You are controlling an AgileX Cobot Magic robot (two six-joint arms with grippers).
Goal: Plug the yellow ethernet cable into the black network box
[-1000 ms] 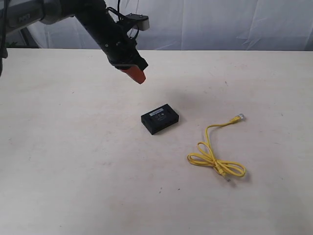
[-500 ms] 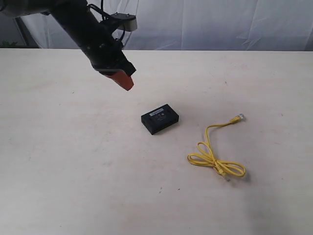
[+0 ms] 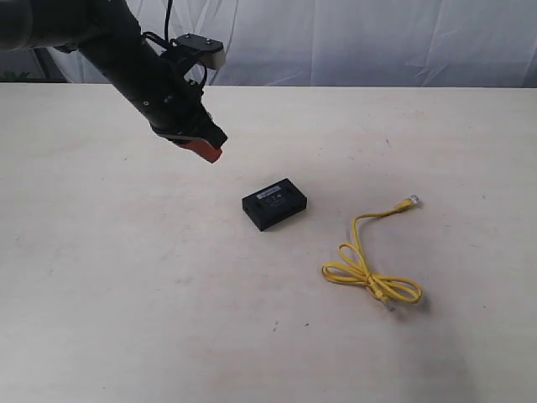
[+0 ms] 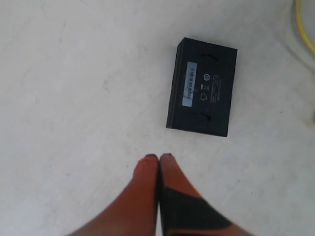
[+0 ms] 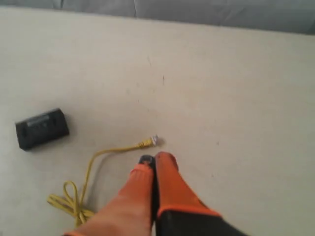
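The black network box (image 3: 274, 203) lies flat mid-table with its pale label strip up; the left wrist view shows it too (image 4: 202, 93), just ahead of my fingertips. My left gripper (image 3: 210, 153) hovers up and to the left of the box, orange fingers pressed together and empty (image 4: 158, 157). The yellow ethernet cable (image 3: 369, 269) lies to the right of the box, looped and knotted, one clear plug (image 3: 411, 201) pointing away. In the right wrist view my right gripper (image 5: 155, 160) is shut and empty high above the table; the box (image 5: 42, 128) sits beyond. The exterior view does not show the right arm.
The pale table (image 3: 126, 277) stretches wide around both objects. A white cloth backdrop (image 3: 377, 42) hangs behind the far edge. A small strip of the cable (image 4: 304, 29) shows at the edge of the left wrist view.
My left arm has swung leftward at about the same height. The box and cable have not moved.
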